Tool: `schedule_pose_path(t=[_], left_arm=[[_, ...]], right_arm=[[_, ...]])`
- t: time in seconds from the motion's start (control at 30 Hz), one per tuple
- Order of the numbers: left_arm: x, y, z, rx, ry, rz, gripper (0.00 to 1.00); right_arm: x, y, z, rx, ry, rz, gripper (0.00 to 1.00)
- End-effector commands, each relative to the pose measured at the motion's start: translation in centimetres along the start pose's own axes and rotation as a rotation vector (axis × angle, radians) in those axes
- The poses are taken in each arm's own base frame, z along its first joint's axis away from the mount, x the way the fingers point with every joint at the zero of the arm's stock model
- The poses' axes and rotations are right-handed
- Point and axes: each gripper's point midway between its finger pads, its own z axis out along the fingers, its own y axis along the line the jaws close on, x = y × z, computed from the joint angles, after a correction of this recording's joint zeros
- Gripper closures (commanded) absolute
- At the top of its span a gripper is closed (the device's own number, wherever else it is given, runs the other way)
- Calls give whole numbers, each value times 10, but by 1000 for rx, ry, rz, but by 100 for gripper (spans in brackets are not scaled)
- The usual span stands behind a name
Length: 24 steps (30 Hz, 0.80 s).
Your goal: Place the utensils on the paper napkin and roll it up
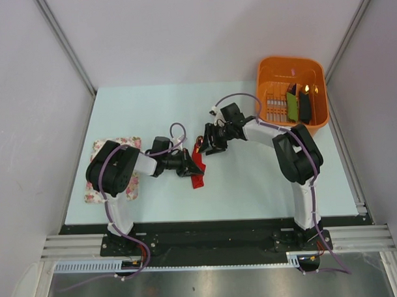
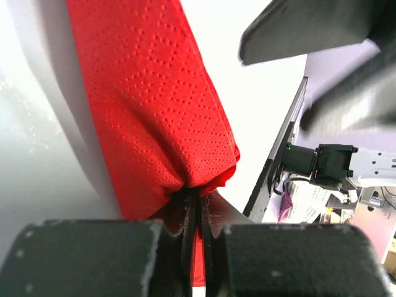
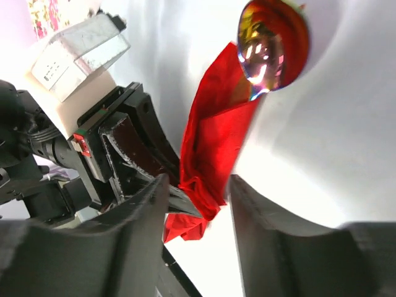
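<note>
**Red napkin rolled up, both arms at the bundle**

From above, one narrow napkin (image 1: 197, 169) roll lies at centre frame on the tabletop (image 1: 252, 179); rolling looks nearly done, with only tidying and letting go left. In the left wrist view, the left fingers (image 2: 93, 260) are closed tight, pinching the napkin partway along its length at lower centre. In the right wrist view, the right fingers (image 3: 133, 229) are spread and hold nothing, astride the roll. One spoon (image 3: 272, 43) bowl pokes out at upper right; any other utensils are presumably hidden inside.
</note>
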Motion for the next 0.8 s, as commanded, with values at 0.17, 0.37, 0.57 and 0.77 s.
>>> schedule_pose_path(t=[0.17, 0.37, 0.57, 0.77], left_arm=[[18, 32, 7, -134, 35, 33, 90], [17, 20, 5, -85, 24, 75, 98], [20, 11, 4, -46, 34, 118, 100], [23, 16, 5, -49, 53, 118, 100]], right_arm=[[10, 26, 13, -61, 28, -37, 42], [11, 3, 30, -3, 29, -7, 49], [15, -6, 37, 12, 40, 8, 52], [23, 0, 40, -30, 67, 20, 60]])
